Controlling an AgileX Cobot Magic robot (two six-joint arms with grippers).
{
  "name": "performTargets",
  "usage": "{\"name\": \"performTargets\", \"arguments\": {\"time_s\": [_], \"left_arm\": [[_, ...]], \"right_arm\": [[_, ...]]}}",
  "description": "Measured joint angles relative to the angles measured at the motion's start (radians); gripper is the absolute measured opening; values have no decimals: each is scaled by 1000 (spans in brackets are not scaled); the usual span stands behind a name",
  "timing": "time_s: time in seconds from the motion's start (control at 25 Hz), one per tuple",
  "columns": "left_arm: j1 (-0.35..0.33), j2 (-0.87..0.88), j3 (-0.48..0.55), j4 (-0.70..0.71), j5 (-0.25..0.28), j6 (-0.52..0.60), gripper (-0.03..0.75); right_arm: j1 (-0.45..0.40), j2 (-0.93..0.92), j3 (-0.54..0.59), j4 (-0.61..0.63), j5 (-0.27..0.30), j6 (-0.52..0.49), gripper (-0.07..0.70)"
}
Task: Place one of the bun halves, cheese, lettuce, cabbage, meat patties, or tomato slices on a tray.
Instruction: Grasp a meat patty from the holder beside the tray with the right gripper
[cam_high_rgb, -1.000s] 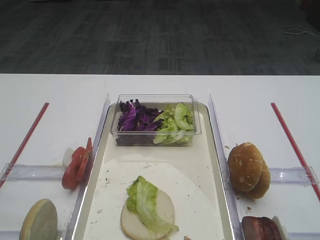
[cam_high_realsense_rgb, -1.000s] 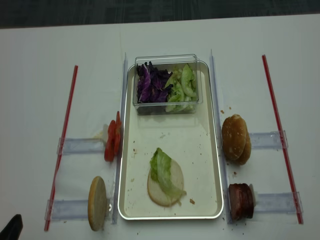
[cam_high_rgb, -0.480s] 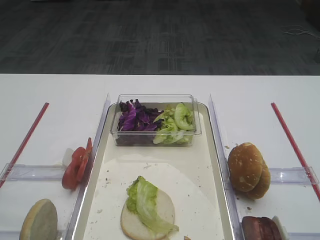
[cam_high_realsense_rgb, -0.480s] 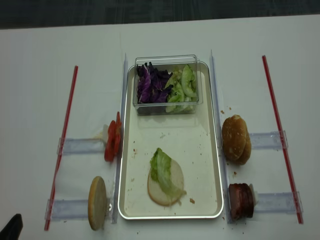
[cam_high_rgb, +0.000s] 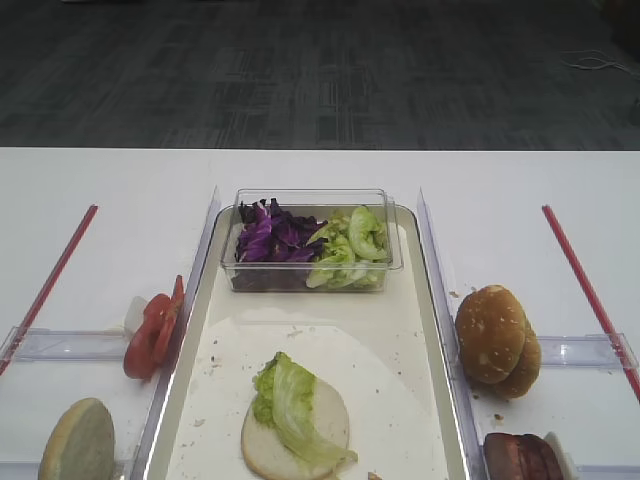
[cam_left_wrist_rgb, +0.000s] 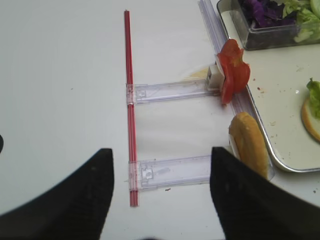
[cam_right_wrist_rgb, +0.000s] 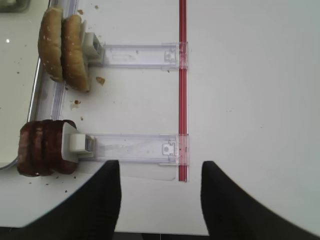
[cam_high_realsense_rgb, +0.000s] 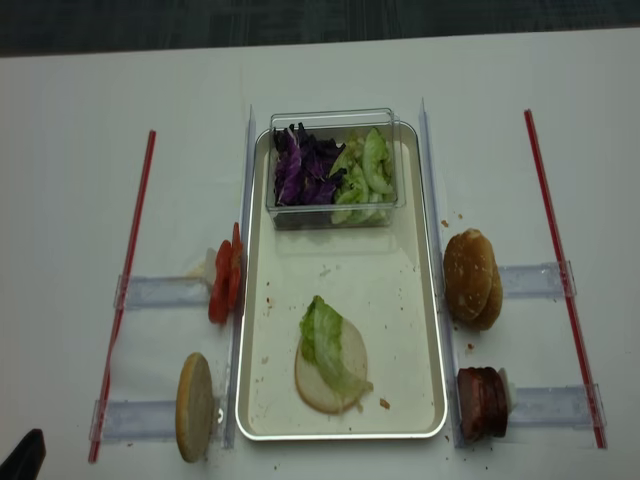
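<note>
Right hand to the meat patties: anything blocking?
Nothing visible. The right hand is open, hanging over bare table; the meat patties stand on edge to its left, against a clear holder that sits alongside, not between.

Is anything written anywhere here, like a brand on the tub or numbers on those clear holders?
No readable text in any view.
Clear plastic tub: no label or print.
Tray: plain rim and liner, no marking.
Clear holders: only a small moulded square with a hole, no letters or digits to make out.
Red strips: plain, no scale marks visible.
</note>
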Motion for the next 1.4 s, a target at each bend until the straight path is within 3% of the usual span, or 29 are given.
{"name": "performTargets", "arguments": {"time_s": [1.4], "left_arm": [[0, 0, 0, 0, 0, 0, 428]], "right_arm": [[0, 619, -50, 33, 14, -8, 379]]}}
